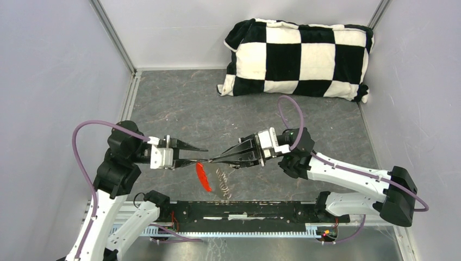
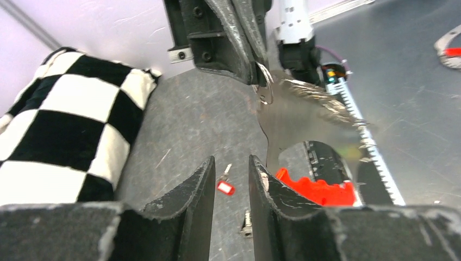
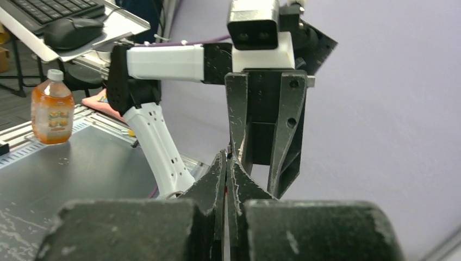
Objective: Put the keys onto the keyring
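1. The right gripper (image 1: 213, 160) has its jaws pressed together on a thin silver ring (image 2: 265, 89) of the keyring (image 1: 204, 176), holding it above the table (image 1: 179, 103). The red fob (image 2: 315, 191) appears to hang below, and the chain looks blurred.
2. The left gripper (image 1: 205, 155) faces it, almost tip to tip, with jaws spread and nothing between them. The fob sits just outside one finger.
3. Both keys lie on the table underneath: the red-headed key (image 2: 224, 187) and a second key (image 2: 247, 225). Neither is on the ring.
4. Risk: the ring is thin and smooth, so a nudge from the left fingers could twist it out of the pinch and drop the keyring.
5. Risk: the keys are tiny and flat, so fingers reaching down may scrape the table and push one away.
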